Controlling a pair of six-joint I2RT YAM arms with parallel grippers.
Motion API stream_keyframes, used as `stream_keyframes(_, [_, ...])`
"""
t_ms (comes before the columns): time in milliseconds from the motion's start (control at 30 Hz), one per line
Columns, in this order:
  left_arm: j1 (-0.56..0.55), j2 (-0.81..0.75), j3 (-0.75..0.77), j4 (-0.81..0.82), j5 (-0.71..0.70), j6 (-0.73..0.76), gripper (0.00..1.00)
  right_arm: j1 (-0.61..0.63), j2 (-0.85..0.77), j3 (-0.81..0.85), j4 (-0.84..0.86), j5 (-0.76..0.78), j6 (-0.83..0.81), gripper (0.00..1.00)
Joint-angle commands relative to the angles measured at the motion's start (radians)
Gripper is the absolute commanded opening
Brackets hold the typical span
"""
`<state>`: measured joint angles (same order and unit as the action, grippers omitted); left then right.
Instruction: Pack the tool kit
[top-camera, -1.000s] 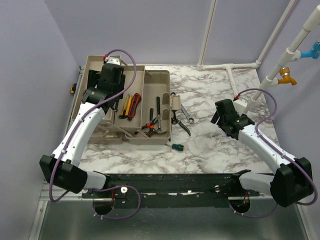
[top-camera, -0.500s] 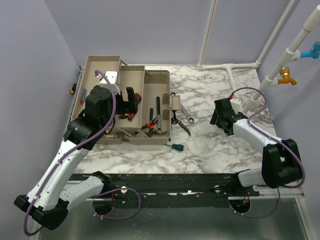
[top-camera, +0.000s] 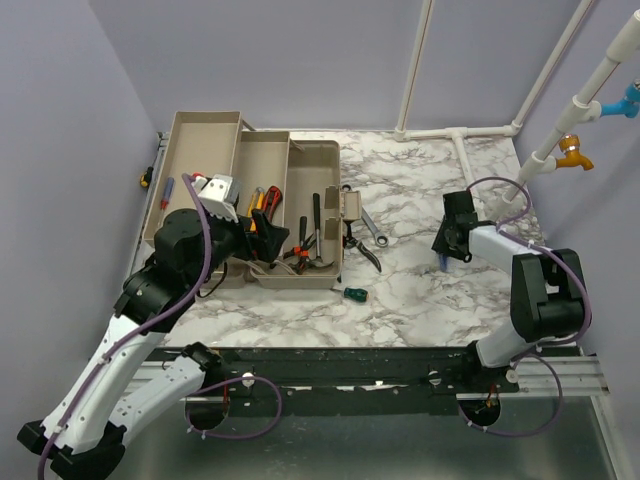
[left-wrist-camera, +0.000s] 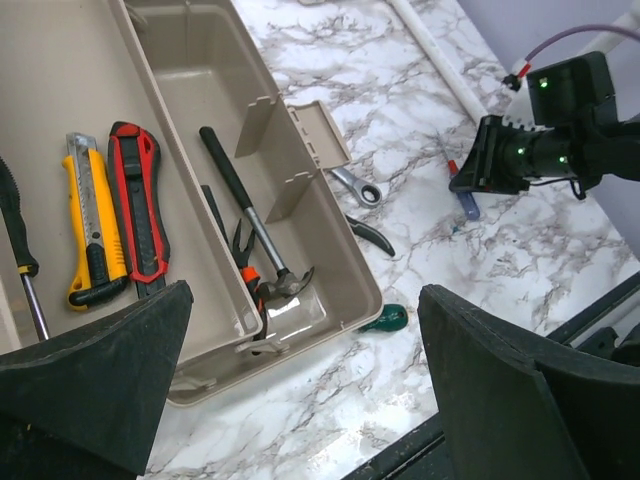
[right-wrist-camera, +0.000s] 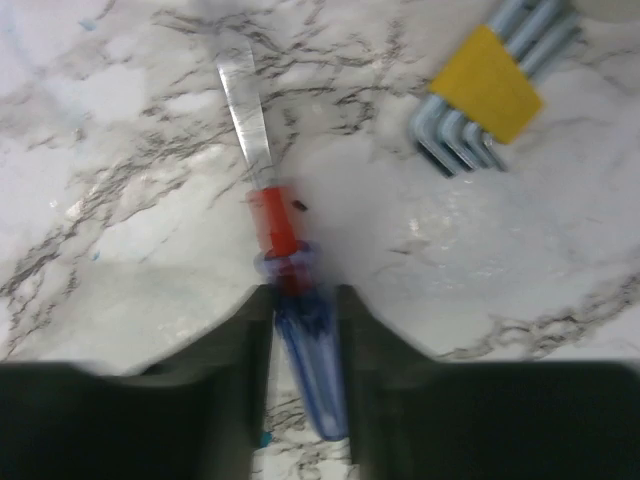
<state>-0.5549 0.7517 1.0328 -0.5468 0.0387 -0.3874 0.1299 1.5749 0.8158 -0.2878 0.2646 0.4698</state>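
Observation:
The beige toolbox (top-camera: 325, 160) lies open at the back left. A hammer (left-wrist-camera: 250, 225), orange-handled pliers (left-wrist-camera: 245, 265), a red knife (left-wrist-camera: 138, 215) and a yellow knife (left-wrist-camera: 88, 225) lie in it. My left gripper (left-wrist-camera: 305, 400) hangs open and empty over its front edge (top-camera: 262, 228). On the marble to the right lies a blue-handled screwdriver (right-wrist-camera: 273, 222). My right gripper (right-wrist-camera: 305, 330) is down at the table (top-camera: 447, 250), its fingers pressed against both sides of the blue handle. A wrench (top-camera: 368, 228), black-handled cutters (top-camera: 362, 250) and a green-handled screwdriver (top-camera: 353, 293) lie beside the box.
A bundle of hex keys in a yellow holder (right-wrist-camera: 480, 105) lies to the right of the screwdriver's blade. White pipes (top-camera: 455, 135) run along the back right of the marble top. Purple walls close in the left and back sides.
My left arm pulled back from the far tray to the box's front, its jaws wide. My right gripper dropped to the table and its jaws closed in on the blue screwdriver.

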Motion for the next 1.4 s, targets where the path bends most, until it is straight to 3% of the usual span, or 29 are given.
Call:
stream_keyframes(0, [-0.001, -0.028, -0.008, 0.037, 0.048, -0.023, 0.99, -0.003, -0.007, -0.004, 0.018, -0.147, -0.004, 0.17])
stream_keyframes(33, [-0.002, -0.026, -0.012, 0.047, 0.061, -0.031, 0.99, -0.003, -0.031, -0.011, 0.018, -0.162, -0.003, 0.04])
stream_keyframes(67, [-0.002, -0.023, -0.019, 0.061, 0.091, -0.043, 0.99, -0.003, -0.051, -0.018, 0.017, -0.173, -0.005, 0.01])
stream_keyframes(167, [-0.003, 0.002, -0.051, 0.146, 0.208, -0.100, 0.99, -0.003, -0.136, -0.037, 0.027, -0.255, -0.020, 0.01])
stream_keyframes(333, [-0.023, 0.103, -0.103, 0.329, 0.366, -0.251, 0.99, -0.003, -0.338, -0.115, 0.151, -0.543, -0.028, 0.01])
stream_keyframes(467, [-0.107, 0.208, -0.124, 0.460, 0.380, -0.317, 0.97, -0.003, -0.484, -0.172, 0.276, -0.728, 0.041, 0.01])
stream_keyframes(667, [-0.212, 0.343, -0.175, 0.721, 0.363, -0.426, 0.95, -0.003, -0.600, -0.244, 0.525, -0.931, 0.305, 0.01])
stream_keyframes(767, [-0.248, 0.408, -0.182, 0.848, 0.368, -0.466, 0.91, -0.003, -0.649, -0.303, 0.710, -0.968, 0.453, 0.01])
stream_keyframes(933, [-0.273, 0.495, -0.132, 0.872, 0.376, -0.468, 0.81, -0.003, -0.631, -0.310, 0.844, -1.053, 0.585, 0.01])
stream_keyframes(1367, [-0.305, 0.668, -0.021, 0.961, 0.415, -0.512, 0.65, -0.003, -0.665, -0.339, 0.981, -1.107, 0.715, 0.01])
